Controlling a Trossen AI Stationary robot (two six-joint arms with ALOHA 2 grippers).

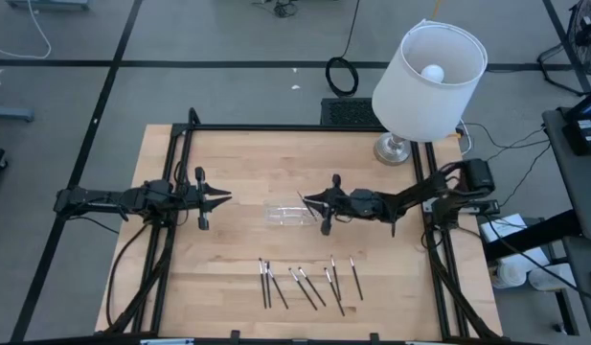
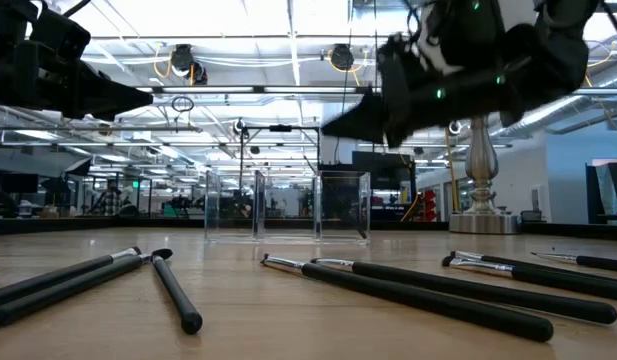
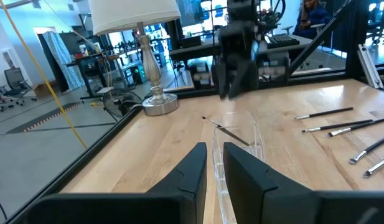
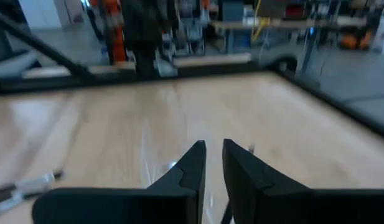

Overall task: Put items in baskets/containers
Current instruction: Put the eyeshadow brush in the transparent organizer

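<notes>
The wooden table (image 1: pixel 228 259) lies under me, with a white lamp (image 1: pixel 427 72) at its far right corner. My left gripper (image 1: pixel 216 198) hangs over the table's left side, fingers (image 3: pixel 190 168) narrow, holding nothing. My right gripper (image 1: pixel 312 202) sits at the right end of the clear tray (image 1: pixel 287 213), fingers (image 4: pixel 193 163) narrow; one stick (image 3: pixel 228 130) lies slanted across the tray there, and I do not hold it. The other sticks (image 1: pixel 305 283) lie scattered near the front edge.

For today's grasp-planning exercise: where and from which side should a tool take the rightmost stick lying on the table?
Grip the rightmost stick at mid-shaft, coming straight down from above with the tool's fingers across its width. It lies flat, thin, apart from its neighbours.
</notes>
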